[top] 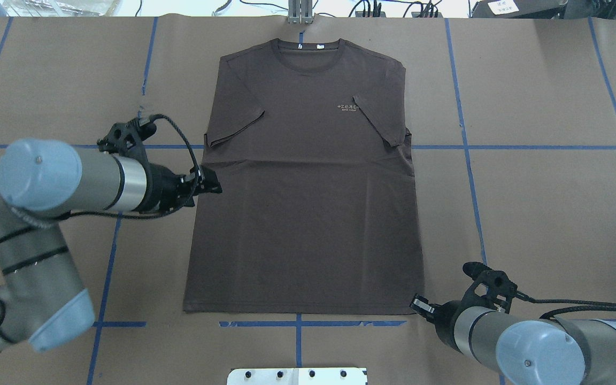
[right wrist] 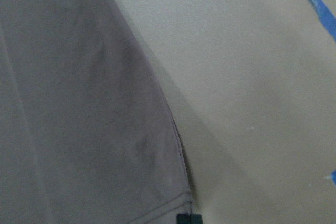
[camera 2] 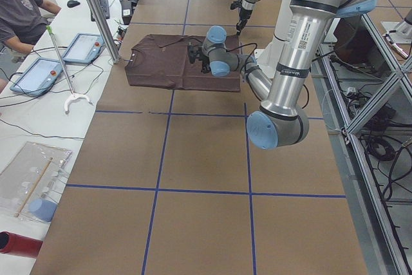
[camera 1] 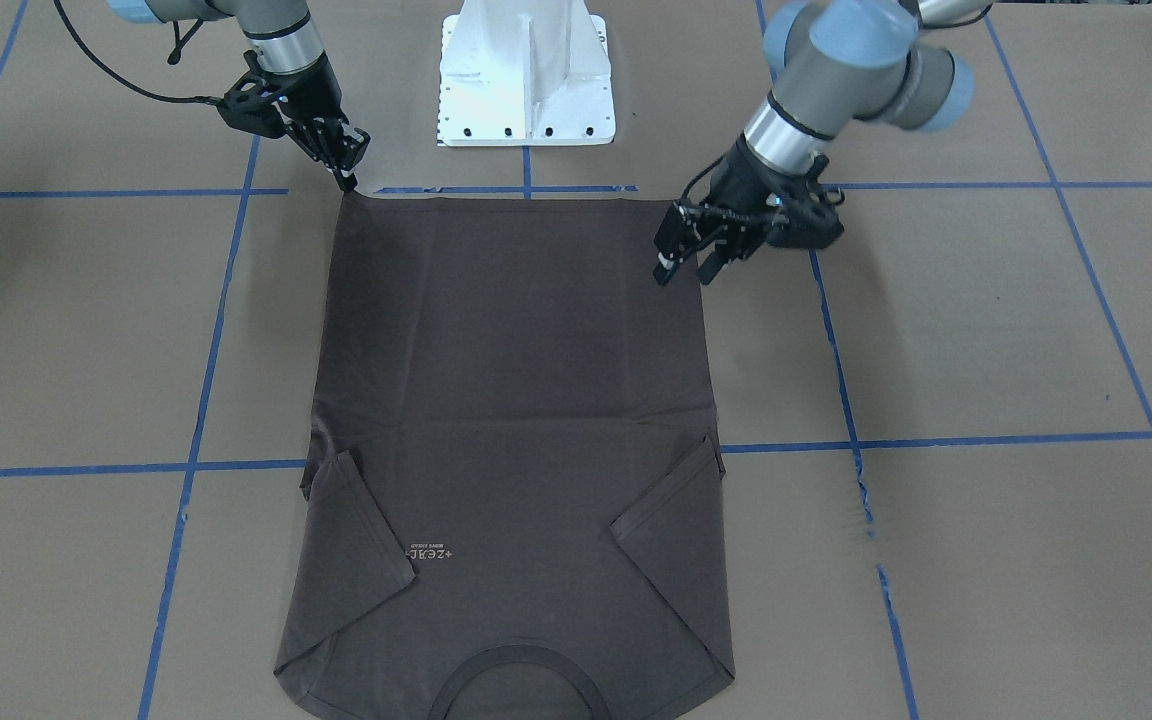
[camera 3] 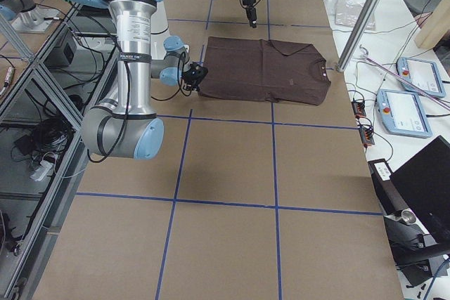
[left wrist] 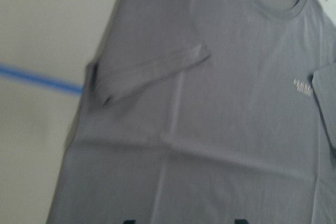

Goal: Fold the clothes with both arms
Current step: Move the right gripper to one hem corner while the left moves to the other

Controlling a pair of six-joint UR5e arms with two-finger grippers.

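T-shirt flat on table, sleeves folded in, collar away from robot. Left gripper angled low at shirt's side edge, fingers spread. Right gripper points down at hem corner, fingers pressed together; can't tell if cloth is pinched.

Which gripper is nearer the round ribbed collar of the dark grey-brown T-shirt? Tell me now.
Left. The left gripper hangs at the T-shirt's side edge, about midway along. The right gripper sits at the hem corner, the end farthest from the collar.

T-shirt flat, sleeves folded in; left tool at side, right tool at corner.
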